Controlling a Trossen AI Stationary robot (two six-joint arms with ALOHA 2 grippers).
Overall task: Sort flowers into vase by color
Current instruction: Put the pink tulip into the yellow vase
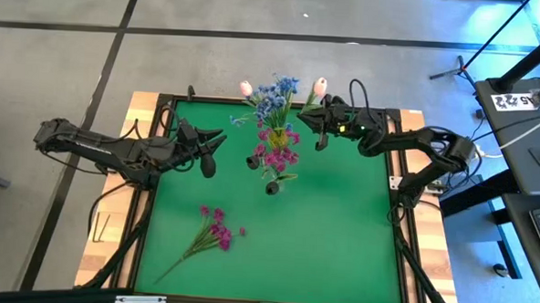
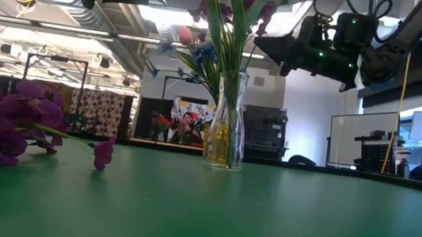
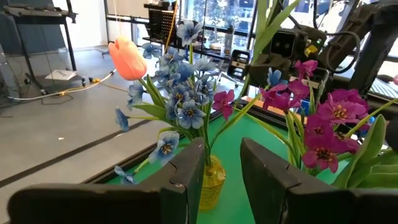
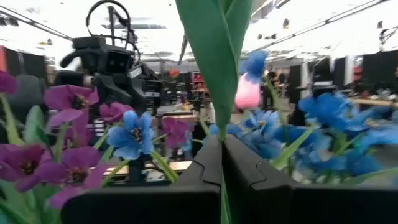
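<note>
Right tool pinching a tulip stem just beside the vase

The right tool [image 1: 320,126], clamped on a tulip's green stem [image 4: 214,56], sits just right of the glass vase [image 2: 225,128]; the left tool [image 1: 211,156], half open and empty, waits left of it, nearer the magenta spray [image 1: 214,229] lying on the tabletop [image 1: 339,237].

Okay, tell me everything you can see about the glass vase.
The glass vase is clear and slim with a flared base, a yellow vase showing behind it. It stands upright on the green table, toward the far edge, between both arms. Green stems fill it, topped by magenta sprays.
</note>
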